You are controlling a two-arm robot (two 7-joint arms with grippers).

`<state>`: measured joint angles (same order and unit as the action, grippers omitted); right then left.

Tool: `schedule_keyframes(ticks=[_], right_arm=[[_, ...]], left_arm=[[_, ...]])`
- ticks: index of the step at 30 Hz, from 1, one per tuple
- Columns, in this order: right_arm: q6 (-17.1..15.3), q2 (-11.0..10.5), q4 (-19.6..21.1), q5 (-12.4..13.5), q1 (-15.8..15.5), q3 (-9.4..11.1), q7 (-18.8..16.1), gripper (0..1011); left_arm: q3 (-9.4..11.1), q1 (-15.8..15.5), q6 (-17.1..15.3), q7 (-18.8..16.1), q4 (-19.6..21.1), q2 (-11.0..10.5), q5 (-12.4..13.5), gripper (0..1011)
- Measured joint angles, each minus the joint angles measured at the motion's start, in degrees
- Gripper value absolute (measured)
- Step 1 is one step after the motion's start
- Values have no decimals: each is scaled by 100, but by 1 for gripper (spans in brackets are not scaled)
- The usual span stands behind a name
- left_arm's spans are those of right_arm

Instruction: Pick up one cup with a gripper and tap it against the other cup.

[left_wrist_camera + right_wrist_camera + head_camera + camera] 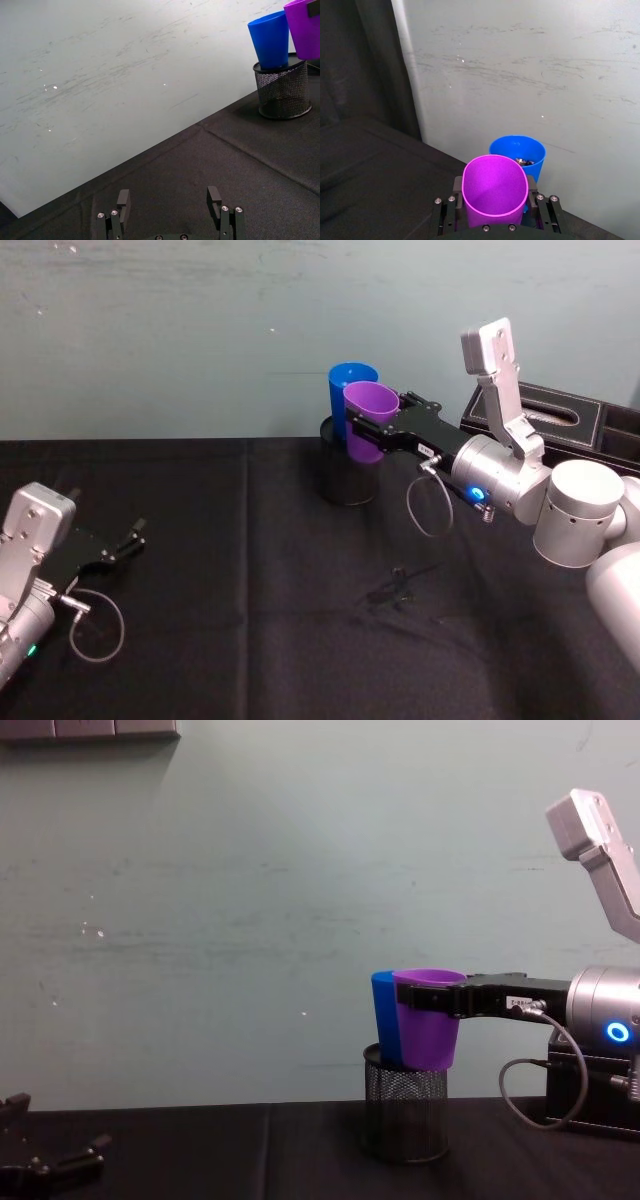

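Left gripper point(128, 540): black, two-fingered, parked low at the near left of the table; fingers spread apart, grasping nothing, as the left wrist view shows.
Table point(250, 590): covered in black cloth, with a seam running front to back.
Wall point(200, 330): pale green and scuffed, rising directly behind the table.
Mesh pen holder point(345, 480): black and round, standing upright on the cloth near the far edge, right of centre.
Blue cup point(345, 390): bright blue tapered tumbler, upright, its base set down on top of the mesh pen holder and nearly the whole cup above the holder's rim.
Purple cup point(368, 420): tapered tumbler, upright and lifted clear of the cloth, its base about level with the holder's rim. It sits close against the blue cup's right side; whether the two actually touch cannot be told.
Right gripper point(388, 423): black fingers with a small white label, silver-grey wrist and a looped grey cable. It reaches in from the right, clenched on the purple cup just below its rim, one finger on each side.
Black box point(560, 420): low and rectangular, at the far right of the table behind the right arm.
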<state>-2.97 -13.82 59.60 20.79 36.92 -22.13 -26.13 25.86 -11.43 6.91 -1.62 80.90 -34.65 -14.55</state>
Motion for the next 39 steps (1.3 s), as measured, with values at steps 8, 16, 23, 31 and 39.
schedule_keyframes(ticks=[8, 16, 23, 31, 39], right_arm=[[0, 0, 0, 0, 0, 0, 0, 713], [0, 0, 0, 0, 0, 0, 0, 715], [0, 0, 0, 0, 0, 0, 0, 713], [0, 0, 0, 0, 0, 0, 0, 713], [0, 0, 0, 0, 0, 0, 0, 713]], left_arm=[[0, 0, 0, 0, 0, 0, 0, 1000], [0, 0, 0, 0, 0, 0, 0, 1000], [0, 0, 0, 0, 0, 0, 0, 1000], [0, 0, 0, 0, 0, 0, 0, 1000], [0, 0, 0, 0, 0, 0, 0, 1000]])
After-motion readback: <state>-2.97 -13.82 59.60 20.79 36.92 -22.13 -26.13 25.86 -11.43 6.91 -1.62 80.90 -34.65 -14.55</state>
